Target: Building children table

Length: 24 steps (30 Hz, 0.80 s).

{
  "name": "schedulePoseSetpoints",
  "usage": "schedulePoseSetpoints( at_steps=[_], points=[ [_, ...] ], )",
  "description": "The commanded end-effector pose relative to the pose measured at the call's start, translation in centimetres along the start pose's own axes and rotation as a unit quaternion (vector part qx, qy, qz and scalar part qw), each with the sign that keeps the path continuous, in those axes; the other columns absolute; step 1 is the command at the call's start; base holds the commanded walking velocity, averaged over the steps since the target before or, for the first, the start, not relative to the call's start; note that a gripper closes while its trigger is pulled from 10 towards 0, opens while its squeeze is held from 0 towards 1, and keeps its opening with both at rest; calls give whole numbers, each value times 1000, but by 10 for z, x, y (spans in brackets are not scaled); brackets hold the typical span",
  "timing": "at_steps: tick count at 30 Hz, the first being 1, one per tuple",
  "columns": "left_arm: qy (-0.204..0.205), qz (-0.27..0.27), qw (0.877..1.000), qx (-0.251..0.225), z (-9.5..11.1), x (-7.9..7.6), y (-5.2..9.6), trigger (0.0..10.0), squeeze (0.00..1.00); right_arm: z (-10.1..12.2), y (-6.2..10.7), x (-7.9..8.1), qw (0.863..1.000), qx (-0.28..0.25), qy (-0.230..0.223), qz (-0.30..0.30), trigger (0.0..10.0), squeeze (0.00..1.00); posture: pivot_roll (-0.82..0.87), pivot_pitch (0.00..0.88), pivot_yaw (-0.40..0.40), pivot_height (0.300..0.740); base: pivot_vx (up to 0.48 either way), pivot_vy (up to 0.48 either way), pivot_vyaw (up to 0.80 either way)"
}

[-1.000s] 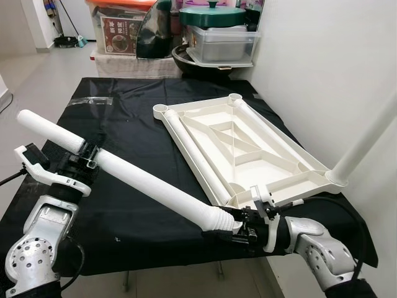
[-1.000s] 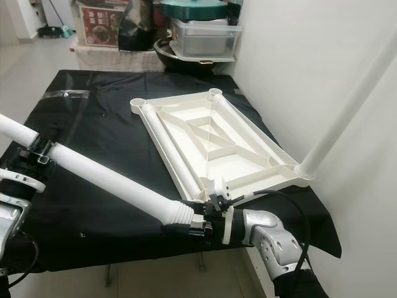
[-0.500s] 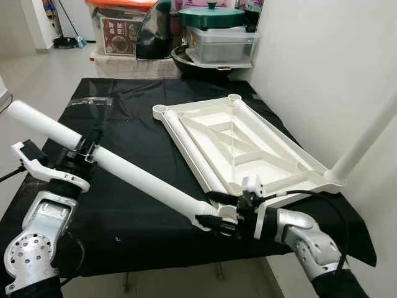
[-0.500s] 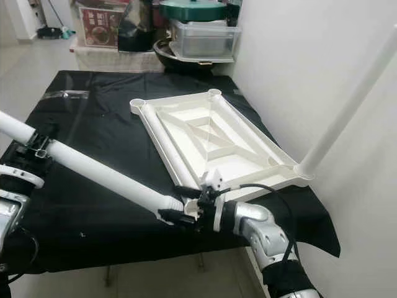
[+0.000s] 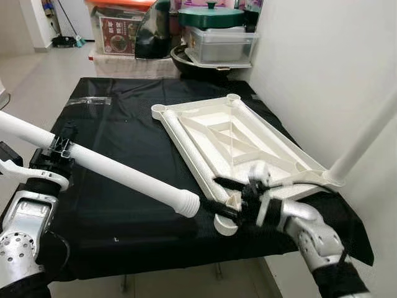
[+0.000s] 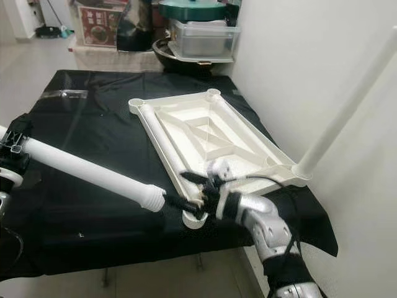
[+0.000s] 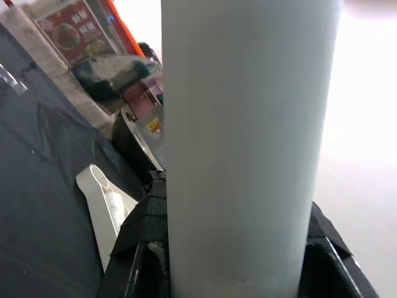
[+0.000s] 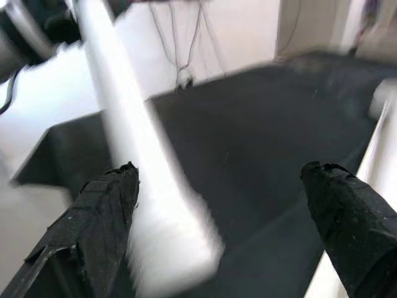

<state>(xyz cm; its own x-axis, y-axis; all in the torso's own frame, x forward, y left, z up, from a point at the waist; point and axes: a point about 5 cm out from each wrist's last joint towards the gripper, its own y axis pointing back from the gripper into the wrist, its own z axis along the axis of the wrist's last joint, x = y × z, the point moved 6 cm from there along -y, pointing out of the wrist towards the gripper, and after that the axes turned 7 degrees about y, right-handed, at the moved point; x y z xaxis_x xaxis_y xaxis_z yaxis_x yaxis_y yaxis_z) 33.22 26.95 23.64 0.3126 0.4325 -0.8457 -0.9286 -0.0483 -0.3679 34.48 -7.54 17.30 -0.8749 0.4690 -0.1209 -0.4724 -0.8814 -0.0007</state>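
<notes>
1. One upturned white table top (image 5: 248, 146) lies on the right half of a black-draped work table (image 5: 118, 124), its near corner socket (image 5: 226, 223) close to the front edge and its right side running near the white wall (image 5: 322, 68).
2. Open black cloth spreads across the left half of the work table, and bare grey floor (image 5: 43, 74) lies beyond its left edge.
3. Storage boxes, a dark pot and a green lid (image 5: 211, 15) are stacked past the far edge.
4. One white leg (image 5: 366, 136) stands fitted in the right-hand socket, rising along the wall.
5. Left gripper (image 5: 59, 152) is clamped around a second white table leg (image 5: 118, 174), which slopes down across the cloth; its ribbed end (image 5: 186, 203) hangs just short of the near corner socket, not touching it.
6. Right gripper (image 5: 223, 197) sits above that socket with its black fingers (image 8: 102, 217) spread wide, holding nothing; the leg's blurred end shows between them in the right wrist view.
</notes>
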Motion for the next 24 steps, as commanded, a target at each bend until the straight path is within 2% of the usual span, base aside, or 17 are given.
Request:
schedulePoseSetpoints(
  at_steps=[1,2,3,4,7,13,14,20,22,24],
  points=[
    [-8,6,1000,8,-5,1,0,10000,0,11,-14,1,1000,8,29,1,10000,1000,123,0,-88,740,0,0,0],
    [-17,6,1000,22,-14,2,-1,10000,0,34,-41,2,997,28,64,13,10000,365,123,0,-93,740,0,0,0],
    [-24,6,999,28,-18,2,-2,10000,0,40,-50,4,996,35,74,20,10000,0,123,0,-93,740,0,0,0],
    [-24,6,999,28,-18,2,-2,10000,0,40,-50,4,996,35,74,20,10000,0,123,0,-93,740,0,0,0],
    [-37,7,999,40,-26,3,-2,10000,0,39,-71,11,994,61,88,25,10000,0,123,0,-93,740,0,0,0],
    [-50,17,997,48,-35,6,-1,10000,0,29,-83,25,992,86,85,41,10000,0,121,0,-99,740,0,0,0],
    [-70,12,996,56,-41,3,-2,10000,0,19,-91,39,990,108,70,55,10000,0,120,0,-102,740,0,0,0],
    [-94,-3,993,66,-49,-5,-4,10000,0,7,-101,51,988,141,40,57,10000,0,117,0,-106,740,0,0,0],
    [-106,-11,992,72,-53,-9,-5,10000,0,7,-107,60,987,147,15,64,10000,0,112,0,-106,740,0,0,0],
    [-111,-16,991,77,-57,-12,-5,10000,0,10,-111,69,986,146,11,80,10000,0,112,0,-106,740,0,0,0]
  ],
)
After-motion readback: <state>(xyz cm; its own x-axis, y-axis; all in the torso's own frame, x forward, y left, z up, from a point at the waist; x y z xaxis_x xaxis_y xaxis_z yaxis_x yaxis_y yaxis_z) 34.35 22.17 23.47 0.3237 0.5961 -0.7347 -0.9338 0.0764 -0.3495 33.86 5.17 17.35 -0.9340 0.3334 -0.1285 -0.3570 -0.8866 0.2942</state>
